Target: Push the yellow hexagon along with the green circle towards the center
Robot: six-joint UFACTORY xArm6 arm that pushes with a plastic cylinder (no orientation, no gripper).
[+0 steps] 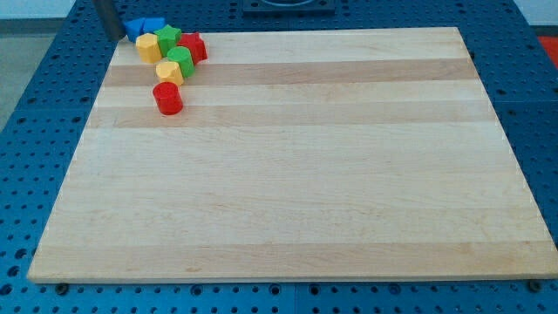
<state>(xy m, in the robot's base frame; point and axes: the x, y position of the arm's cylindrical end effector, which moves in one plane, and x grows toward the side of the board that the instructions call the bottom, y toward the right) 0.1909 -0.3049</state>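
A yellow hexagon (169,72) lies near the board's top left corner, close to a green circle (181,59) slightly below and to its right. Both belong to a tight cluster with a second yellow block (147,46), a second green block (168,37), a red block (193,45) and blue blocks (144,26). A red cylinder (167,98) stands just below the second yellow block. My tip (113,37) is at the view's top left, beyond the board's corner, left of the blue blocks and apart from the cluster.
The wooden board (296,174) lies on a blue perforated table (35,131). The board's top left corner is right beside the cluster.
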